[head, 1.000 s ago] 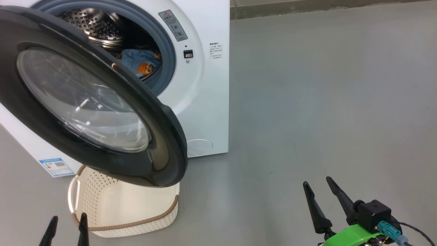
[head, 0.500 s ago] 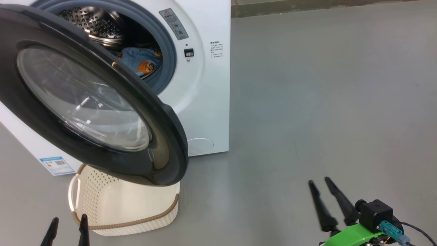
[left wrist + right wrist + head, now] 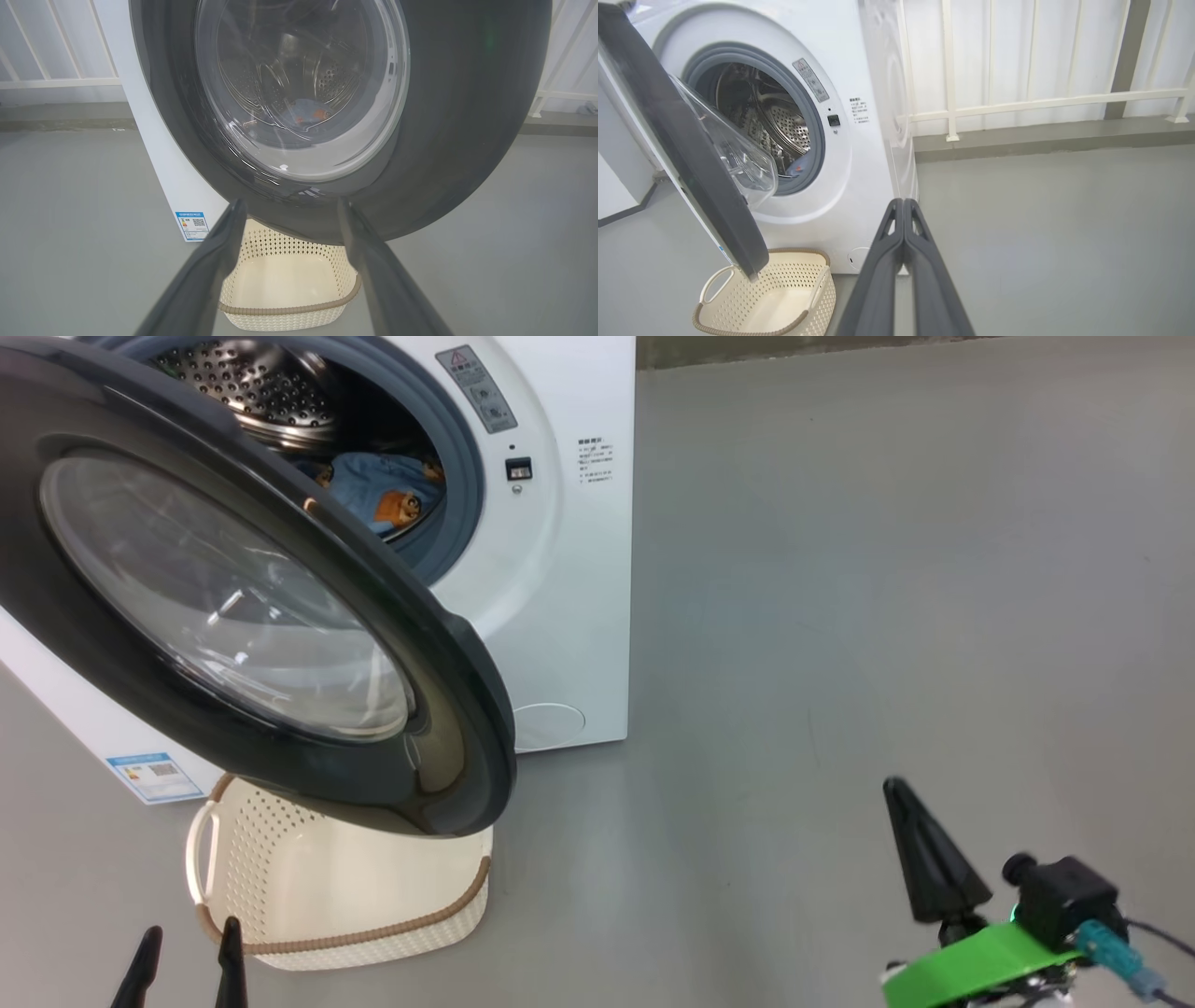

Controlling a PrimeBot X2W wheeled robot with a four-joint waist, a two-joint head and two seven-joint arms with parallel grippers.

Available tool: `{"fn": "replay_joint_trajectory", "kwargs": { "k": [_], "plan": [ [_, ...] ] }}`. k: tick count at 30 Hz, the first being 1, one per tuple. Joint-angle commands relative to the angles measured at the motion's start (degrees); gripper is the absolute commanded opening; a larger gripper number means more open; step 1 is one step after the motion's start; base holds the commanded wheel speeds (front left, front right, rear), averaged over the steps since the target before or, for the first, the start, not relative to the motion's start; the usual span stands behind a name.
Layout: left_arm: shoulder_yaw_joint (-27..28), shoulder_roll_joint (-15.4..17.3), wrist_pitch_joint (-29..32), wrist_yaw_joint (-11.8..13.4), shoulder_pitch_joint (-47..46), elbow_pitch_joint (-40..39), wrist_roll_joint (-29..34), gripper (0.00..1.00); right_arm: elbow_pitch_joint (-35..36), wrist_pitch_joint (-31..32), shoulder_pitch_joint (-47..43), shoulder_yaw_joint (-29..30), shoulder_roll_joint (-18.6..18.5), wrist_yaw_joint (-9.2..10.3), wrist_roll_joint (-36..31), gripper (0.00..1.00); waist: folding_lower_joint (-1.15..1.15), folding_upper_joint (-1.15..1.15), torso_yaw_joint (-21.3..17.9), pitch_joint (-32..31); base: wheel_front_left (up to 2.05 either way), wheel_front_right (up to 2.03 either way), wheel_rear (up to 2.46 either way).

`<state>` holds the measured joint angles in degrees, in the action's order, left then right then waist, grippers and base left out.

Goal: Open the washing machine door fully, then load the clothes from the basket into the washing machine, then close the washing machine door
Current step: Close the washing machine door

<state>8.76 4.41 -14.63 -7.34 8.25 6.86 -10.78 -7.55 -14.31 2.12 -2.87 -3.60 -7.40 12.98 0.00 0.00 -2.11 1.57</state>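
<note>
Two claws: right gripper has just clenched on nothing; left gripper hangs spread, grasping nothing.
Clothes: soft light-blue and cream printed clothes lie inside the big white box-shaped washing machine.
Door: large round black-rimmed glass washing machine door stands open; closing it looks next.
Basket: small cream perforated plastic basket sits beneath that door.
Views: right wrist shows the basket bare inside; left wrist shows the clothes through the glass.

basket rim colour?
Brown, woven-look, against the cream perforated basket. Shows best in the head view.
</note>
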Motion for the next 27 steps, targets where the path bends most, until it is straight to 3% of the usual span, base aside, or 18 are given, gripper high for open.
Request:
{"fn": "replay_joint_trajectory", "kwargs": {
  "k": [1,7,15,21,27],
  "plan": [
    [2.0,0.4,-0.4,-0.1,-2.2,-1.4,0.2,1.00,4.5,-0.7,2.7,-1.3,0.1,-0.09,0.6,0.00,0.00,0.00,0.0,0.1,0.00,0.00,0.00],
    [1.8,0.3,-0.4,-0.1,-2.5,-1.5,0.3,1.00,14.5,-0.7,6.1,-3.8,0.3,-0.09,1.7,0.00,0.00,0.00,0.3,0.1,0.00,0.00,0.00],
    [1.0,0.5,-0.4,-0.1,-2.8,-1.4,0.2,1.00,25.8,-0.4,13.3,-13.4,-0.2,-0.09,2.7,0.00,0.00,0.00,1.1,0.1,0.00,0.00,0.00],
    [-0.1,0.4,-0.4,-0.1,-3.7,-1.7,0.4,1.00,27.0,1.8,19.2,-23.1,-0.1,-0.09,4.2,0.00,0.00,0.00,2.9,0.5,0.00,0.00,0.00],
    [-1.6,0.1,-0.4,-0.1,-5.2,-1.9,0.1,1.00,20.5,4.0,21.8,-33.3,-0.2,-0.09,6.1,0.00,0.00,0.00,5.5,2.1,0.00,0.00,0.00]
  ]
}}
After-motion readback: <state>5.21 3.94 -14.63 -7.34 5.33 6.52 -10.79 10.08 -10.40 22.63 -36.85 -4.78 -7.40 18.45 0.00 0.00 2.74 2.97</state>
